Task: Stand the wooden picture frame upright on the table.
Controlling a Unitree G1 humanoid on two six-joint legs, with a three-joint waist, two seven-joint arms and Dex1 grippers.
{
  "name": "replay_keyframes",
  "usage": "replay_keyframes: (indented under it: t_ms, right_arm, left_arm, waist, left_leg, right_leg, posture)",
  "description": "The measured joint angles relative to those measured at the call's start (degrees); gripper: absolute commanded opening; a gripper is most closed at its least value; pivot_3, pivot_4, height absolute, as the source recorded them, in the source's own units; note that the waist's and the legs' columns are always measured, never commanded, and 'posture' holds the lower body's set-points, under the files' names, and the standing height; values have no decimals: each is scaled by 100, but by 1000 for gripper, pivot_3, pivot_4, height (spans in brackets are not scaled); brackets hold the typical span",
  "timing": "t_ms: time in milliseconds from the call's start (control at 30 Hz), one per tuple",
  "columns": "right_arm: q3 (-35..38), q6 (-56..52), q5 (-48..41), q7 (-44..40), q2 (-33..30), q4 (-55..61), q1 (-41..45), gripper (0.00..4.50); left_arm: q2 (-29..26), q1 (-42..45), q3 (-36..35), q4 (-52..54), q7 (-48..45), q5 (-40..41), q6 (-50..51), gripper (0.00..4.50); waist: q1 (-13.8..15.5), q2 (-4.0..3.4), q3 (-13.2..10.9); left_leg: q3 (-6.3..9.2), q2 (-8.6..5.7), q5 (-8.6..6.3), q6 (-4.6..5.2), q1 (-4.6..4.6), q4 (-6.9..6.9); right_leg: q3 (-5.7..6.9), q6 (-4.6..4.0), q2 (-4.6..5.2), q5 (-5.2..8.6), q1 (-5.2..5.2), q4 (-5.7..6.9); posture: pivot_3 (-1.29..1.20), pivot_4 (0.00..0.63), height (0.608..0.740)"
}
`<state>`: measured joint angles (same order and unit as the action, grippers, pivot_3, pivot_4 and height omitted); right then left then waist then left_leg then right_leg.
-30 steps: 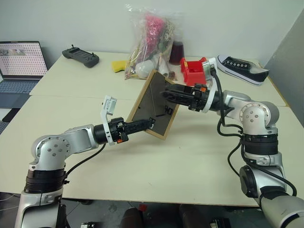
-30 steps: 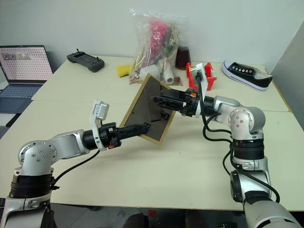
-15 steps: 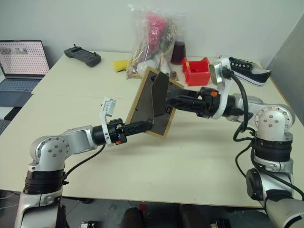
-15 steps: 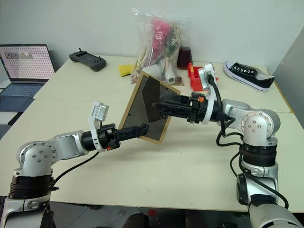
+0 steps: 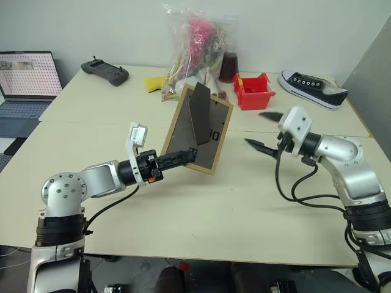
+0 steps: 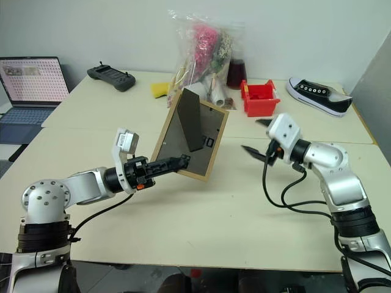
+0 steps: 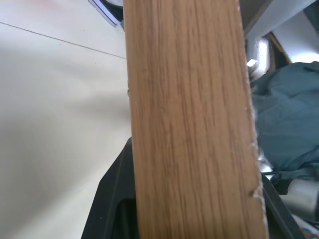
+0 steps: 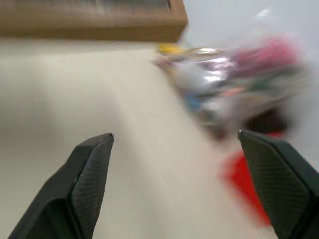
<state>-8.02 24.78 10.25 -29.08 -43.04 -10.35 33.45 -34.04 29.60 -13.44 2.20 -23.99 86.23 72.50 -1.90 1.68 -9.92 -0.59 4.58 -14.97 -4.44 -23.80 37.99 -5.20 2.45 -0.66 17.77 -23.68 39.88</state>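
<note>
The wooden picture frame (image 5: 197, 129) leans steeply with its dark grey back toward me, and its stand (image 5: 199, 113) is folded out. Its lower edge is at or just above the table (image 5: 201, 201); I cannot tell if they touch. My left gripper (image 5: 188, 155) is shut on the frame's lower left edge. In the left wrist view that light-wood edge (image 7: 189, 119) runs up between the black fingers (image 7: 109, 199). My right gripper (image 5: 253, 128) hangs open to the right of the frame, well apart from it. The right wrist view has its fingers (image 8: 89, 179) spread wide over bare tabletop.
Behind the frame stand a plastic bag of flowers (image 5: 195, 49), a yellow object (image 5: 154, 83), a dark red cup (image 5: 228, 67) and a red bin (image 5: 253, 90). A sneaker (image 5: 311, 86) lies far right. A controller (image 5: 105, 71) and a laptop (image 5: 27, 85) sit far left.
My right gripper has let go of the frame's back and drawn away to the right, leaving the stand folded out. The frame now stands steeper in my left gripper.
</note>
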Motion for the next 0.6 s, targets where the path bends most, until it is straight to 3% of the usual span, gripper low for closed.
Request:
replay_keyframes:
  t_ms: [100,333,500,600]
  right_arm:
    - [-249,2126,1822,1792,-50,-1157,453,4217]
    - [-780,3096,4024,4344,207,-2026,1582,4217]
    - [-1194,3219,4574,4949,366,-2389,1871,4217]
    - [-1313,3324,4702,5161,363,-2431,1995,3730]
  left_arm:
    - [77,83,22,-109,619,608,58,1356]
    - [37,34,234,-104,1532,1749,-45,1356]
    - [8,-90,449,-38,1905,2232,-258,1356]
    - [8,-159,543,10,2025,2398,-385,1356]
  waist:
    - [-68,1,-1]
    - [-116,1,-1]
    - [-86,2,0]
    - [-67,2,0]
  left_leg:
    - [-8,3,7,-12,13,1]
    - [-9,4,14,-25,26,-3]
    - [-10,-1,14,-25,26,0]
    - [-9,-2,14,-25,26,1]
  right_leg:
    - [-16,-2,-3,-1,-2,15]
    - [-22,-4,-2,-1,1,25]
    - [-19,-4,4,-2,7,23]
    - [-18,-4,7,-2,9,22]
  posture:
    - [0,150,740]
    - [0,150,740]
    - [0,150,740]
    - [0,150,740]
